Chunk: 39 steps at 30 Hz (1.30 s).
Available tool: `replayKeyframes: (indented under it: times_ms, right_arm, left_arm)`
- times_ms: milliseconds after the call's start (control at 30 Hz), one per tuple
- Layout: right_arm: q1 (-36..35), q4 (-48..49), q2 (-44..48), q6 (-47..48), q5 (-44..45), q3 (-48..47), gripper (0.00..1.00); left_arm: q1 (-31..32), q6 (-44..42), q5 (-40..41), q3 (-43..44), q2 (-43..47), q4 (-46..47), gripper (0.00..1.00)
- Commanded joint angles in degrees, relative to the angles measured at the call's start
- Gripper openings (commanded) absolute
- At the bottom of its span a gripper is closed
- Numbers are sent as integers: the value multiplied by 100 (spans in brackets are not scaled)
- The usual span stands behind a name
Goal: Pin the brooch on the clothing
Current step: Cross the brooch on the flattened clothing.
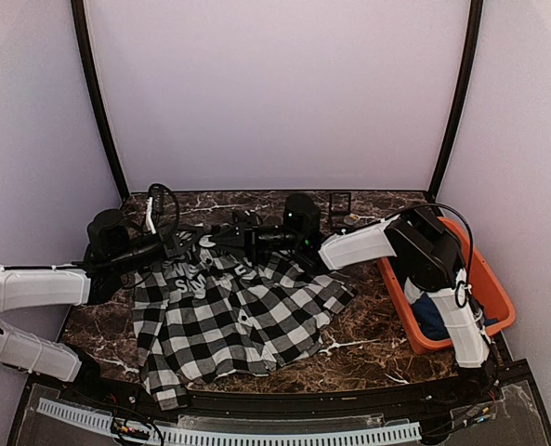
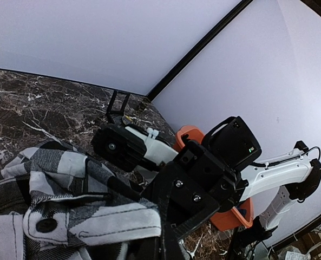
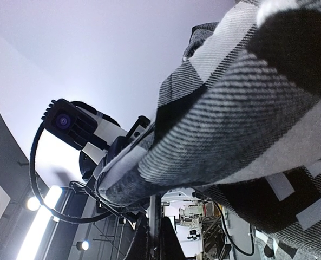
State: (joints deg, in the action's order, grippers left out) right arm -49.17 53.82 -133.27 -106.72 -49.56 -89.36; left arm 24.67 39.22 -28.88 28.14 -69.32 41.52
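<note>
The clothing, a black-and-white checked shirt with white lettering, lies spread on the marble table, its collar end lifted at the back. My left gripper comes in from the left and is shut on a fold of the shirt. My right gripper reaches in from the right, facing the left one, and is shut on the brooch at the shirt's raised edge. In the right wrist view its fingers hold the thin brooch edge-on, just below the cloth. The brooch shows as a pale piece at the right gripper's fingertips.
An orange bin holding a dark blue garment stands at the right edge, beside the right arm. A small black frame stands at the back of the table. Tent walls close in on three sides.
</note>
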Motion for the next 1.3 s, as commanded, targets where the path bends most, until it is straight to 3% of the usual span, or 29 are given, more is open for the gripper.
replayKeyframes:
  times_ms: [0, 467, 700, 1267]
  right_arm:
    - [30, 28, 84, 92, -35, -160, 0]
    - [26, -769, 195, 644, -241, -381, 0]
    - [63, -2274, 543, 1824, -315, -539, 0]
    - [93, -6287, 688, 4829, -81, -2154, 0]
  left_arm:
    - [38, 60, -216, 0, -23, 276, 1]
    - [47, -54, -382, 144, -118, 37, 1]
    - [47, -139, -362, 205, -124, -172, 1]
    - [64, -90, -500, 271, -283, -197, 1]
